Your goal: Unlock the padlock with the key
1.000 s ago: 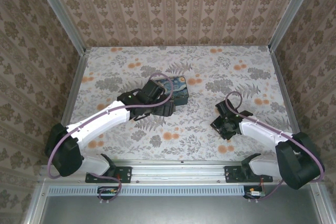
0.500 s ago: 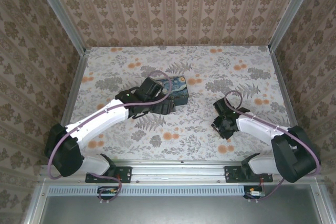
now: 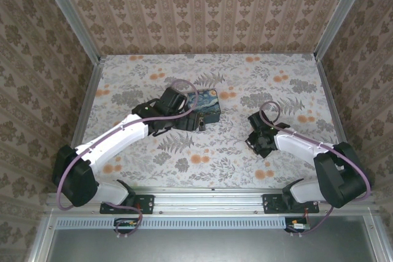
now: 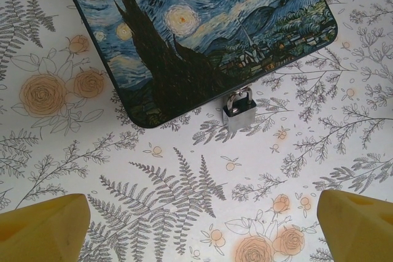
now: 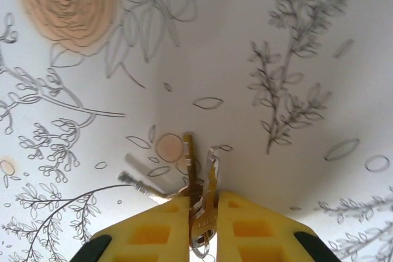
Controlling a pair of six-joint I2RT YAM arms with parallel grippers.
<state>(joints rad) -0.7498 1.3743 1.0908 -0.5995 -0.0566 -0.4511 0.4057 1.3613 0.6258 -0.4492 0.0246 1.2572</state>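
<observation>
Two arms bent forward over the table [image 3: 276, 78]. Left gripper [image 4: 202, 231]: hovers with fingers [image 4: 43, 228] spread wide above the padlock [image 4: 239, 111] at the blue box [image 4: 202, 29] edge. Right gripper [image 5: 206, 204]: sits low, clamped on the key [image 5: 210, 173] at table level. Key shank hidden between fingers; neighbouring prongs blurred

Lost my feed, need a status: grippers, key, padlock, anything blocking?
Left gripper open, above the padlock at the blue box edge. Right gripper shut on the key. Shackle closed. Left gripper hangs over the approach.
</observation>
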